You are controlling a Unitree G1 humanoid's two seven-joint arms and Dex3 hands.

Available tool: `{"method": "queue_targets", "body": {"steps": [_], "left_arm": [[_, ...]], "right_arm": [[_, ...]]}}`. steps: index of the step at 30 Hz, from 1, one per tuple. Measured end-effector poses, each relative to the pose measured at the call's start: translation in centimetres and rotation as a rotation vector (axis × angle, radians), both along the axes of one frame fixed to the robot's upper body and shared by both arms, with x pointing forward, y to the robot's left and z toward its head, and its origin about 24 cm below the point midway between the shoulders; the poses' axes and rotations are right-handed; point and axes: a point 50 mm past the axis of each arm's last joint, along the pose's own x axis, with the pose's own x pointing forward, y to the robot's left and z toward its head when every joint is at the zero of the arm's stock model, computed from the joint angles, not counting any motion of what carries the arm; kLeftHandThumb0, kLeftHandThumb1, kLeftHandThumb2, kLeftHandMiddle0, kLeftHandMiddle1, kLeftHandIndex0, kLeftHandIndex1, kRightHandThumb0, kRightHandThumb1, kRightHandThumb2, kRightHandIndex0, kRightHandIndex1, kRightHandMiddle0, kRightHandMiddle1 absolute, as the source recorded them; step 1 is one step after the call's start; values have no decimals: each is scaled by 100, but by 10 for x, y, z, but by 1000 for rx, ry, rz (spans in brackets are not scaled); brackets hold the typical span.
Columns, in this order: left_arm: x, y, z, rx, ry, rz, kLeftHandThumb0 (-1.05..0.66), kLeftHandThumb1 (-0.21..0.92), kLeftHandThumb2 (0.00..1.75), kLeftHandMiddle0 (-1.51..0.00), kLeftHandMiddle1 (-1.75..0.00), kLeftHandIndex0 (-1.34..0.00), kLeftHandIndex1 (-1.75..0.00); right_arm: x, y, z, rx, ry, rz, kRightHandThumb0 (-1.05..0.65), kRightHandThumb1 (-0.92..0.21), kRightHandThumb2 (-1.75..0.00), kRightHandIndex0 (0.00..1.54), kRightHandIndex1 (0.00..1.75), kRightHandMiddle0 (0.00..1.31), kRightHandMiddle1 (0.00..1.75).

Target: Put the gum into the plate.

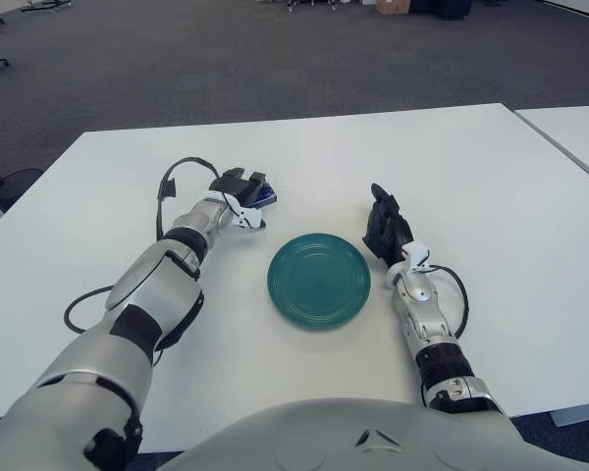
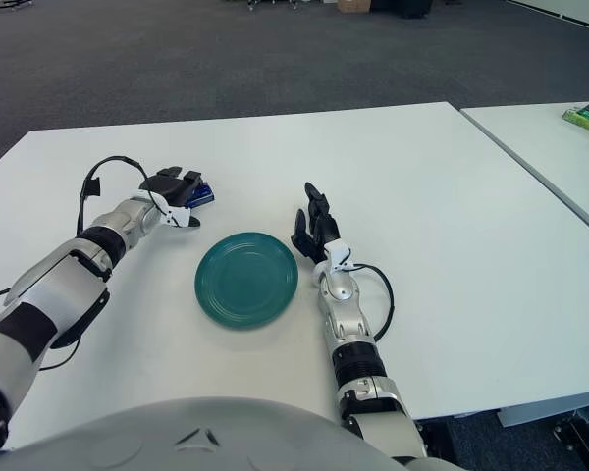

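gum under the left hand, plate bare at the table's middle

the gum [image 2: 203, 195], a small dark blue pack, lies on the white table [image 1: 452, 167] up and to the left of the plate [image 1: 319, 280]. only its right end shows; the rest is covered by the left hand [image 1: 241, 193]. pack and plate are near each other but apart, with a strip of bare table between them.

the left hand reaches forward from the lower left, its silver forearm lying slantwise across the table and a black cable looping up behind the wrist. its black fingers [image 2: 172, 181] are curled down over the pack and sit right against it. whether they truly clamp it or only rest on top cannot be told from either eye view, and the pack appears to be down on the table surface, not lifted.

the plate is round, teal green, with faint rings on its face, and nothing lies in it. it sits flat near the middle of the table, between the two arms.

the right hand [image 1: 384, 231] shows just right of the plate, close to its rim. its dark fingers are stretched out straight and point away from the robot, loosely apart, holding nothing. a black cable loops beside its wrist.

a second white table [image 2: 540, 147] stands to the right, separated by a narrow gap. dark grey carpet [image 1: 275, 59] stretches behind both.
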Motion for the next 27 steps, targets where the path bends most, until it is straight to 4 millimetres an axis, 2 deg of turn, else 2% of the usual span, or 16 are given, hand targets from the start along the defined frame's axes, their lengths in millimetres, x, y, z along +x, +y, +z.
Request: {"method": "queue_targets", "body": {"steps": [3, 9, 12, 14, 15, 16, 17, 20, 23, 27], "left_arm": [[-1, 0, -1, -17, -7, 11, -93, 92, 30, -19, -3, -20, -112], [-4, 2, -5, -71, -41, 36, -86, 92, 27, -37, -10, -20, -125], [-7, 3, -7, -101, -56, 49, -83, 92, 29, -33, -43, -18, -137], [-7, 4, -7, -115, -60, 56, -82, 92, 30, -27, -78, -17, -143], [-7, 4, -7, -120, -60, 59, -82, 92, 30, -26, -85, -17, -145], [-7, 4, -7, -125, -59, 63, -81, 92, 31, -27, -107, -17, -149], [-7, 4, -7, -129, -57, 66, -80, 92, 32, -28, -122, -16, -152], [-6, 4, -7, -143, -29, 79, -77, 92, 31, -31, -155, -19, -165], [-3, 3, -4, -166, 25, 94, -75, 92, 31, -35, -168, -23, -171], [0, 1, 0, -182, 89, 89, -73, 92, 31, -47, -173, -31, -174]], "right_arm": [[0, -1, 0, 1, 0, -2, -74, -92, -85, 9, 1, 0, 27], [1, -2, 0, 7, -1, -8, -74, -92, -84, 11, 1, 0, 28], [1, -2, 0, 11, 0, -11, -74, -92, -84, 11, 1, 0, 29], [1, -2, 0, 15, 1, -14, -74, -92, -83, 11, 1, 0, 30], [2, -3, 0, 17, 1, -15, -74, -92, -83, 12, 1, 0, 30], [2, -3, 0, 19, 2, -17, -74, -92, -83, 12, 1, 0, 31], [2, -3, 0, 21, 2, -18, -74, -92, -83, 12, 1, 0, 31], [2, -3, 0, 22, 3, -19, -74, -92, -83, 12, 1, 0, 32], [3, -3, 0, 21, 3, -19, -75, -92, -84, 12, 1, 0, 33], [3, -3, 0, 21, 4, -20, -75, -92, -84, 13, 1, 0, 35]]}}
